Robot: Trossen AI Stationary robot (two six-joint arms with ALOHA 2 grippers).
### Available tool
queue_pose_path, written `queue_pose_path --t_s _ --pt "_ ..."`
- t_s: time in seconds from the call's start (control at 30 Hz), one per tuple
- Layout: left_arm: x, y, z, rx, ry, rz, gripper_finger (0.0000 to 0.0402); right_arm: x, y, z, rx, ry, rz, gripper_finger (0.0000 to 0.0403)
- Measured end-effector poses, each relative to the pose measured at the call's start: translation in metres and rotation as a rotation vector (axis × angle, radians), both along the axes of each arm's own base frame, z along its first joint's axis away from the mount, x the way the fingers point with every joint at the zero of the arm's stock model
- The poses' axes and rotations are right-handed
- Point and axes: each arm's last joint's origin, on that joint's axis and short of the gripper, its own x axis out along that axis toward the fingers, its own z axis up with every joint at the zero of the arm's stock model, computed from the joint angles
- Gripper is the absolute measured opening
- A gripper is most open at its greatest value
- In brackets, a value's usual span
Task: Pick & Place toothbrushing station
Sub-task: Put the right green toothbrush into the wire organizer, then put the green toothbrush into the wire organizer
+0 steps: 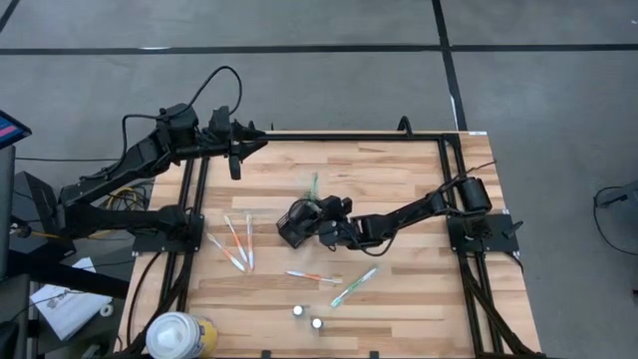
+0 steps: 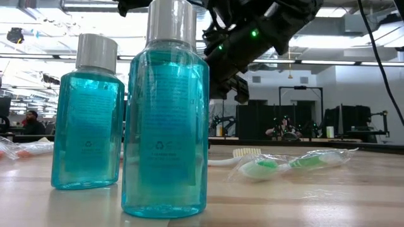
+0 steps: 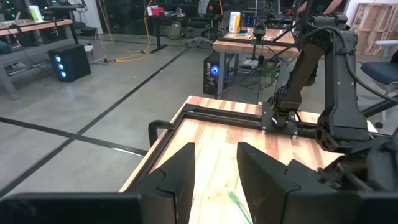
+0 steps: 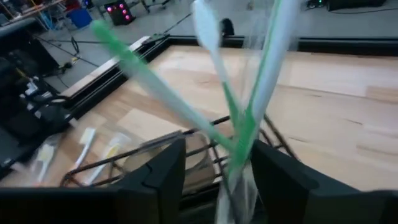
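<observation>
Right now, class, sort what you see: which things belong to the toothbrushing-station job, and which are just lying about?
Belonging to the job:
- black wire-mesh holder
- green toothbrush standing in it, between the right gripper fingers
- wrapped toothbrushes on the table
- green toothbrush on the table
- two blue bottles

Just lying about:
- white-and-yellow round container
- left gripper, waiting open at the table's far edge

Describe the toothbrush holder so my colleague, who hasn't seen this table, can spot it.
Start at the middle of the wooden table, where the right gripper reaches in. The holder is the small black wire-mesh box at its fingers. Unlike the toothbrushes lying flat nearby, it holds green-and-white toothbrushes standing up.
</observation>
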Motion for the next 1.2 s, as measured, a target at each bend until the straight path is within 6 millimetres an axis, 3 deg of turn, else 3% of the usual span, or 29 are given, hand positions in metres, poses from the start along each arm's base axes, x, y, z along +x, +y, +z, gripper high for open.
queue_pose_path --t_s 0.37,0.53,0.63,0.73,0.87,0.97,1.07,1.2 --pt "0.0 0.0 0.0 0.0 0.0 0.0 0.0115 0.003 0.004 0.021 0.023 0.121 0.035 0.0156" --pt "0.0 0.0 0.0 -0.001 0.0 -0.001 0.0115 0.002 0.007 0.037 0.025 0.091 0.043 0.0155" --pt "0.0 0.0 0.0 -0.006 -0.002 0.0 0.0115 0.002 0.009 0.057 0.033 0.034 0.05 0.0151" --pt "0.0 0.0 0.0 -0.02 -0.007 -0.005 0.0115 -0.003 0.012 0.094 0.003 -0.03 0.081 0.0148" --pt "0.0 -0.001 0.0 -0.024 -0.009 -0.013 0.0115 -0.029 0.014 0.15 -0.061 -0.092 0.115 0.015" --pt "0.0 -0.001 0.0 -0.043 -0.015 -0.009 0.0115 -0.056 0.016 0.18 -0.059 -0.095 0.128 0.015" --pt "0.0 -0.001 0.0 -0.079 -0.027 -0.022 0.0115 -0.079 0.023 0.194 -0.027 -0.07 0.156 0.0147" --pt "0.001 -0.003 0.0 -0.113 -0.035 -0.058 0.0115 -0.094 0.037 0.194 0.086 -0.02 0.285 0.0142"
